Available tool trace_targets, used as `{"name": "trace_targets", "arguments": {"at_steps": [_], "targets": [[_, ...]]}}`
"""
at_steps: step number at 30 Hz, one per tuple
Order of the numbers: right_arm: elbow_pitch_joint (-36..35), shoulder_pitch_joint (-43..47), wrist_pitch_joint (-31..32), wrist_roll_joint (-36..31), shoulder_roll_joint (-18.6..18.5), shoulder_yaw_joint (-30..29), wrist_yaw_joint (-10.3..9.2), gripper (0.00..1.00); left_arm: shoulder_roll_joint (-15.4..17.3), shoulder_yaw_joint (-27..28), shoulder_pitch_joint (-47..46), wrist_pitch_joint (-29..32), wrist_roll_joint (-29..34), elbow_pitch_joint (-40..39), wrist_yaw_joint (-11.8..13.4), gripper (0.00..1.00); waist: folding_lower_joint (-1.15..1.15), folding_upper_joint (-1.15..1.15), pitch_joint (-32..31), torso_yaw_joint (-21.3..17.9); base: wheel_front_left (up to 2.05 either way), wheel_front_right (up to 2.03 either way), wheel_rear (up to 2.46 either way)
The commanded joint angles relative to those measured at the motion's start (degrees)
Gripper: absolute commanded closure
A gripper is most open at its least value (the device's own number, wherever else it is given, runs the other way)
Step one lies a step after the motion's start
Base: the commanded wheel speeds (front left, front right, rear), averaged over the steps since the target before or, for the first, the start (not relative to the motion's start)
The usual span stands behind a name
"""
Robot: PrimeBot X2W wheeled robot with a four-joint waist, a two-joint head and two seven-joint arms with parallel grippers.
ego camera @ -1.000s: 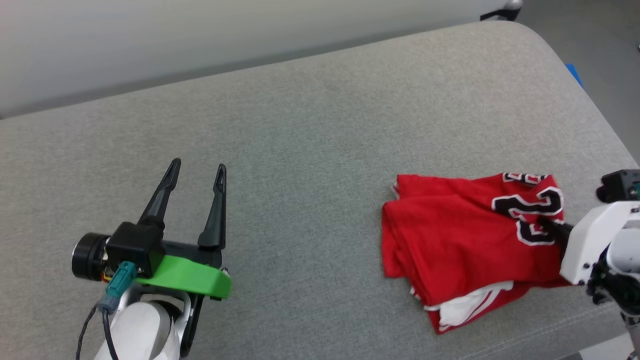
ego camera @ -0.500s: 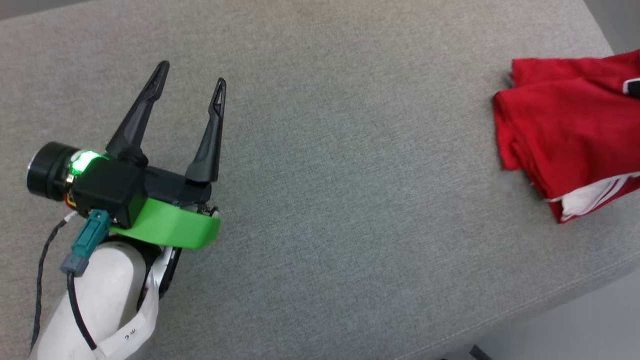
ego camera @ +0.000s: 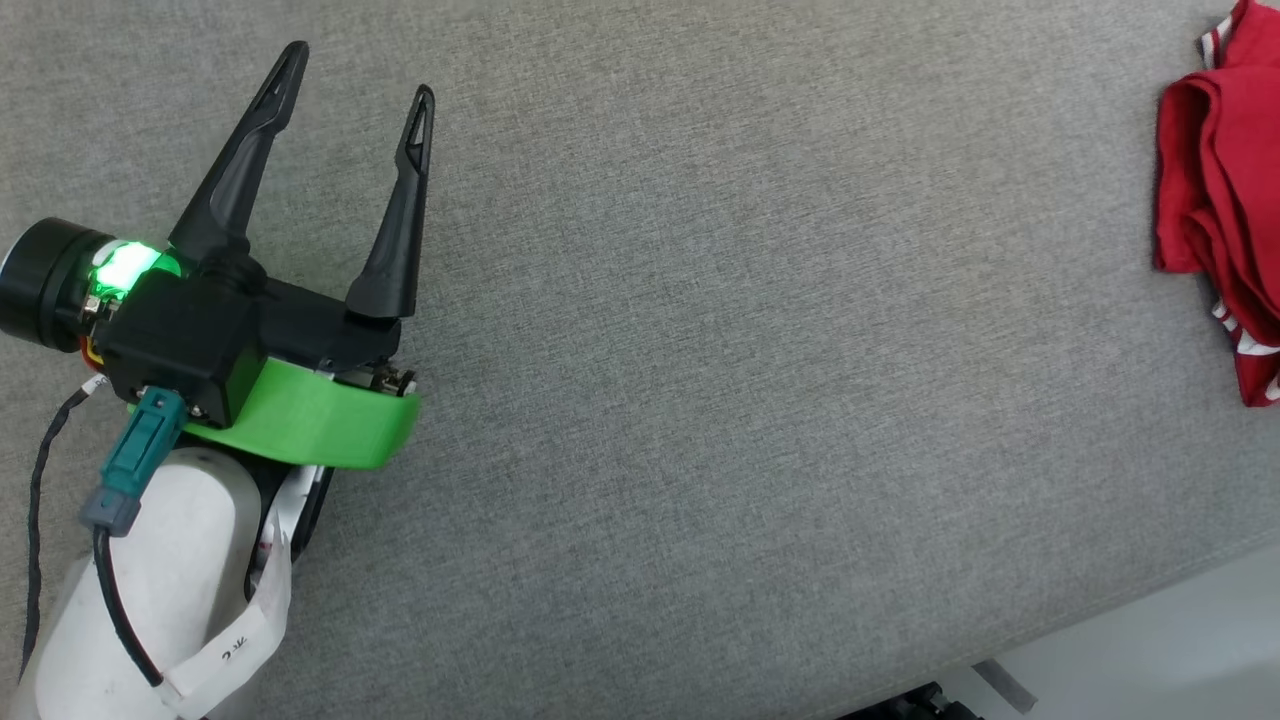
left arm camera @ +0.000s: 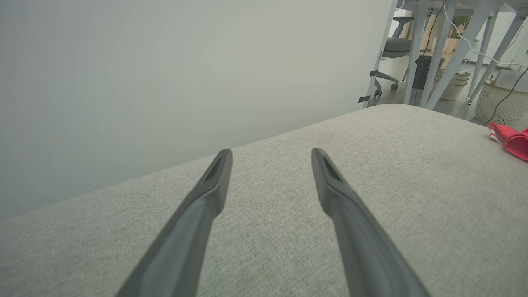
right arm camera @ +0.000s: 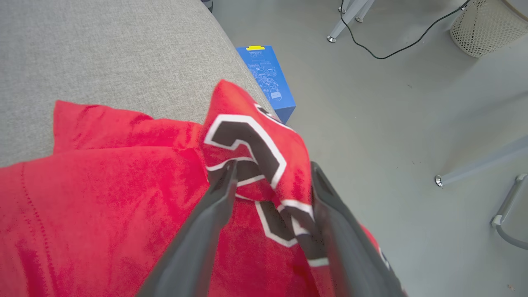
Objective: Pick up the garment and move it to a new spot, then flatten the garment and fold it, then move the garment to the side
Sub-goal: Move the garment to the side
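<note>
The garment point(ego camera: 1215, 180) is a red jersey lying folded at the right end of the grey cushion, cut off by the head view's right edge. It also appears as a red scrap point(left arm camera: 511, 140) far right in the left wrist view. In the right wrist view the garment point(right arm camera: 103, 185) spreads below my right gripper point(right arm camera: 273, 164). That gripper's fingers stand apart, with a raised fold bearing black, white-outlined numbers between them. My left gripper point(ego camera: 360, 72) hovers open and empty over bare cushion far to the left; its fingers point(left arm camera: 270, 152) point toward a pale wall.
The grey cushioned surface point(ego camera: 700, 350) ends at a rounded edge at lower right, with floor beyond. Past the cushion's end, a blue box point(right arm camera: 268, 82), a white woven basket point(right arm camera: 486, 24), a black cable point(right arm camera: 383, 45) and metal legs point(right arm camera: 478, 165) are on the floor.
The head camera has swung left and down, so the garment has slid to the view's right edge and the right arm has left it. The left gripper stays open.
</note>
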Motion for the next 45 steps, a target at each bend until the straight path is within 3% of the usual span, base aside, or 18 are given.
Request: {"name": "trace_targets", "arguments": {"at_steps": [1,10,17,25,33,45], "targets": [[1.22,-1.45,-2.36,-1.07,0.20,0.38,-0.45,0.00,0.29,-0.14,-1.05,-0.19,0.29,-0.03,-0.05,0.00,-0.01,0.00,1.13,0.87,0.00,0.00,0.00],[7.45,-4.03,-16.72,-7.39,-1.76,1.07,-0.45,0.00,-0.96,-0.48,0.21,-2.60,-0.60,2.68,0.81,0.00,-0.01,0.00,-3.35,2.87,0.00,0.00,0.00],[4.76,-0.88,-23.73,-9.82,-0.52,4.19,-0.45,0.00,-4.00,-0.53,4.71,-5.84,-2.81,7.50,2.86,0.00,-0.01,0.00,-11.66,6.06,0.00,0.00,0.00],[-4.52,10.01,-25.11,-10.60,4.91,5.63,-0.45,0.00,-7.49,0.42,10.27,-8.65,-5.41,12.55,4.89,0.00,-0.01,0.00,-19.42,10.85,0.00,0.00,0.00],[-16.21,22.64,-22.89,-12.70,12.05,3.36,-0.45,0.00,-10.52,0.92,15.06,-9.60,-6.85,17.55,5.17,0.00,-0.01,0.00,-25.44,15.81,0.00,0.00,0.00],[-30.98,35.99,-20.05,-16.74,24.32,2.14,-0.45,0.00,-12.12,3.97,17.98,-9.74,-6.09,22.41,3.37,0.00,-0.01,0.00,-30.71,22.82,0.00,0.00,0.00]]}}
